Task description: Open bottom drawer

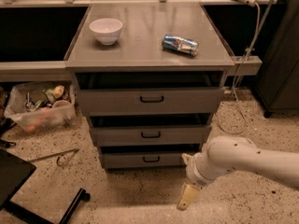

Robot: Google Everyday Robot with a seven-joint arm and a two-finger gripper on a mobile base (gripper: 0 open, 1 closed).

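The bottom drawer (140, 160) is the lowest grey front of the three-drawer cabinet, with a small black loop handle (151, 159). It stands shut or nearly shut. My gripper (188, 195) hangs at the end of the white arm (243, 160), low over the floor, to the right of and in front of the bottom drawer. It is apart from the handle. One cream fingertip (186, 197) points down toward the floor.
The middle drawer (150, 135) and the top drawer (150, 99) sit above. On the cabinet top stand a white bowl (106, 30) and a lying can (180, 44). A clear bin of clutter (39, 107) sits at left. A black stand leg (70, 208) lies front left. A cable (243, 73) hangs at right.
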